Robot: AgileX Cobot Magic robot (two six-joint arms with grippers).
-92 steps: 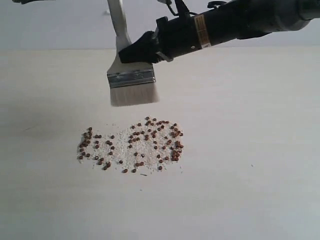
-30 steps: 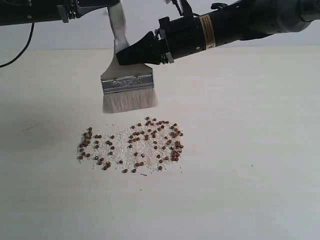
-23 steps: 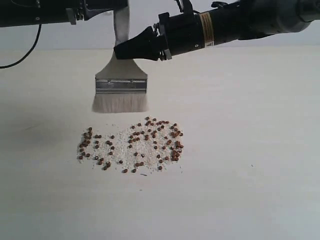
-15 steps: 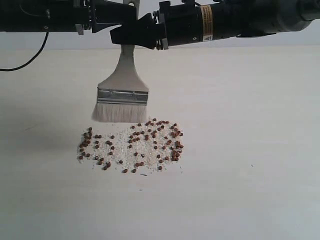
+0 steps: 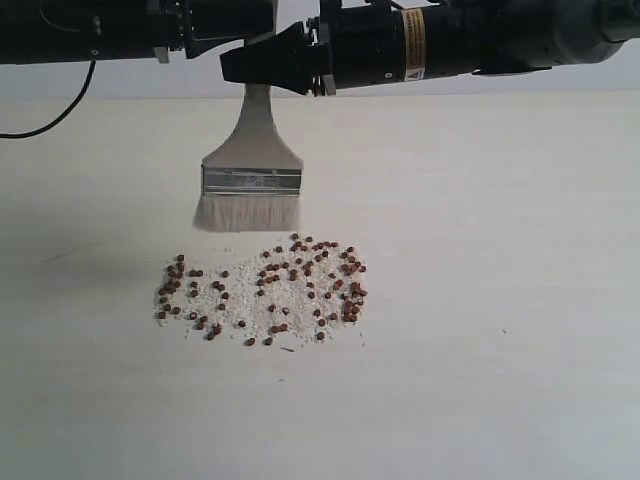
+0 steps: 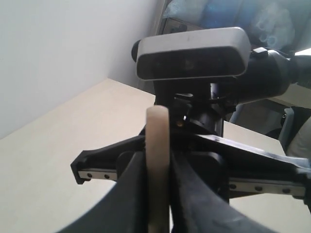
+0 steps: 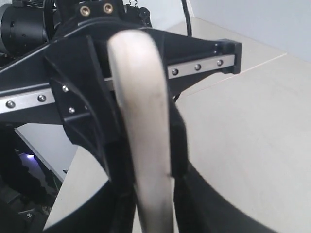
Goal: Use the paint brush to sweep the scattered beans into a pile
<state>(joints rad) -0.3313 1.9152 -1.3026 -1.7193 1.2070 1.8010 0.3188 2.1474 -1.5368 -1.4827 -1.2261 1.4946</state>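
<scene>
The paint brush (image 5: 252, 180) is light, with a stiff wooden handle and soft bristles that should splay under pressure; we judge the upper handle to be the correct hold. It hangs upright, bristles down, near the far edge of the beans (image 5: 265, 290) scattered on the desk (image 5: 500, 300), not touching them. The left jaws appear clamped on the handle's upper end and the right jaws part open around it, meeting from opposite sides.

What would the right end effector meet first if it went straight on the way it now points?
Probably the left end effector, which faces it just past the paint brush handle that only the left seems to clamp.
</scene>
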